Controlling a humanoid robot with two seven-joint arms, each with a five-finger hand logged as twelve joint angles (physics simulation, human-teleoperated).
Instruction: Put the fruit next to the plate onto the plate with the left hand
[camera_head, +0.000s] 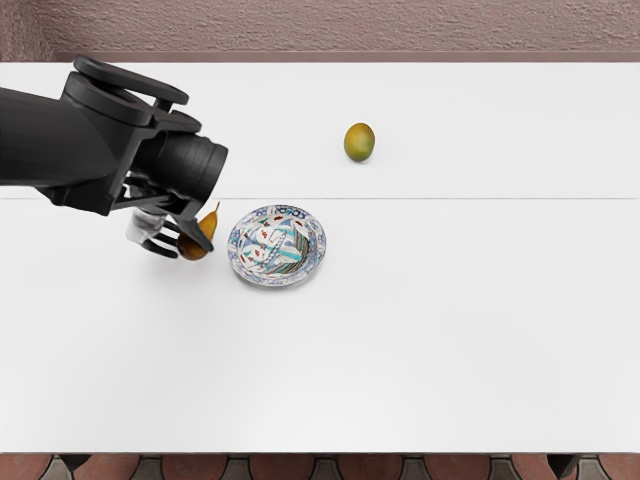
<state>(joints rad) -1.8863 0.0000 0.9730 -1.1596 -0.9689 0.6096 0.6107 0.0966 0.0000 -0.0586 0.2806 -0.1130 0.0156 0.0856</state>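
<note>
Left hand (160, 233) clasps pear (194, 249) just beside plate (237, 243).

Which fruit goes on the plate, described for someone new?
Find the patterned plate mid-left on the white table. Just left of its rim, at the left hand, lies the brown pear. Unlike the round green-yellow fruit farther back, it is tapered with a stem.

I am seeing the plate (277, 245) sitting on the table (450, 350), a little left of centre. The pear (192, 250) is lying just beside its left rim, with my left hand (160, 235) reaching in from the left and wrapping its fingers around it. A second fruit (359, 141) is resting well apart, behind the plate and to its right, nearer the far edge
</note>
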